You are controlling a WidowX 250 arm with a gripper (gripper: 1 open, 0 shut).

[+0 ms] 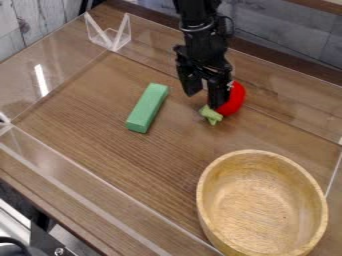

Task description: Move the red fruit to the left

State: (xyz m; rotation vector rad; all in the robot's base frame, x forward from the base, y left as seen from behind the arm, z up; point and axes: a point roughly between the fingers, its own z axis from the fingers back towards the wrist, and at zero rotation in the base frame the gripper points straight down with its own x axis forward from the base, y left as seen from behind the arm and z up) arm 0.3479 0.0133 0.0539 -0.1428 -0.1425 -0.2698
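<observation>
Camera view: the red fruit (233,97) lies on the desk (87,165), immediately right of the claw (205,97) and partly overlapped by it, its leafy cap pointing near-left. Whether the two touch cannot be told, but the claw's fingers stand apart. The wooden bowl (261,215) occupies the near right; the green block (147,108) lies left of the claw.

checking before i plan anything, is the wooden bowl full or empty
Empty: the wooden bowl shows its bare inner surface, with nothing lying in it.
</observation>
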